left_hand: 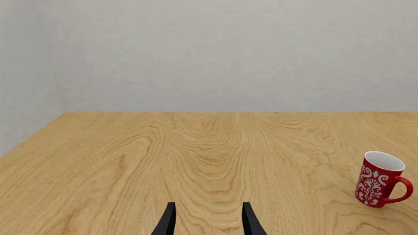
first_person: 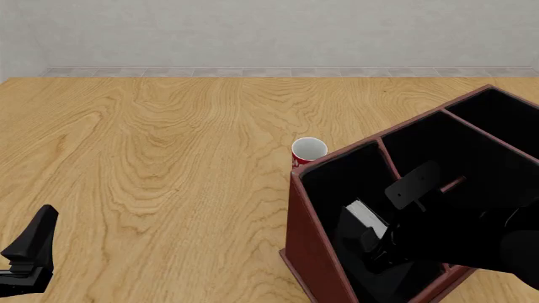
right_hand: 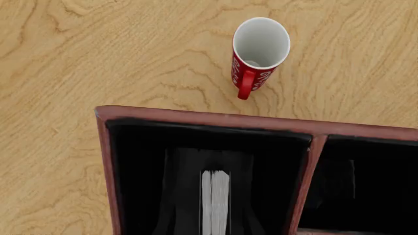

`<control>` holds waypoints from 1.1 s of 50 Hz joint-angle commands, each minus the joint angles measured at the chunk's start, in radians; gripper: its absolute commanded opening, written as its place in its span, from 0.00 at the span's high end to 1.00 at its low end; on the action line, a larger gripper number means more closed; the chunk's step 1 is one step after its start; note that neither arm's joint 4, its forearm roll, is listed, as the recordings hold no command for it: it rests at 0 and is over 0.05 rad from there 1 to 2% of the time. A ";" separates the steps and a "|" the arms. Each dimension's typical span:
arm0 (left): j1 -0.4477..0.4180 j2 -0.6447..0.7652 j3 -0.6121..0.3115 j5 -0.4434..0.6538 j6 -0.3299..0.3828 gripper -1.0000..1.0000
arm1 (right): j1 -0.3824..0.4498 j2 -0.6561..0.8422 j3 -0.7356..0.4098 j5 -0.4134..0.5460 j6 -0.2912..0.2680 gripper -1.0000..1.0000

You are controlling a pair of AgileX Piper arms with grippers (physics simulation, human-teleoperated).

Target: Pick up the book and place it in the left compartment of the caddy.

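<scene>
Clamped across its stiff, probably dark covers, the book [right_hand: 215, 200] is held page-edge-up by the right gripper [right_hand: 215, 215] inside the caddy [first_person: 303, 233], lower centre; left gripper [left_hand: 209, 220] fingers stand parted, empty.

A red cup [first_person: 308, 151] with white swirls stands upright on the wooden counter [first_person: 168, 164]. It is white inside and has a red handle. Behind the counter is a plain gray wall [first_person: 269, 31].
</scene>
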 commanded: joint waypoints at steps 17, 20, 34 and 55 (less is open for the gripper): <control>0.000 0.000 0.000 0.000 0.000 0.00 | -0.005 -0.047 -0.038 0.058 -0.023 0.00; 0.000 0.000 0.000 0.000 0.000 0.00 | -0.006 -0.052 -0.039 0.062 -0.026 0.00; 0.000 0.000 0.000 0.000 0.000 0.00 | -0.008 -0.068 -0.057 0.083 -0.035 0.00; 0.000 0.000 0.000 0.000 0.000 0.00 | -0.008 -0.084 -0.106 0.126 -0.052 0.00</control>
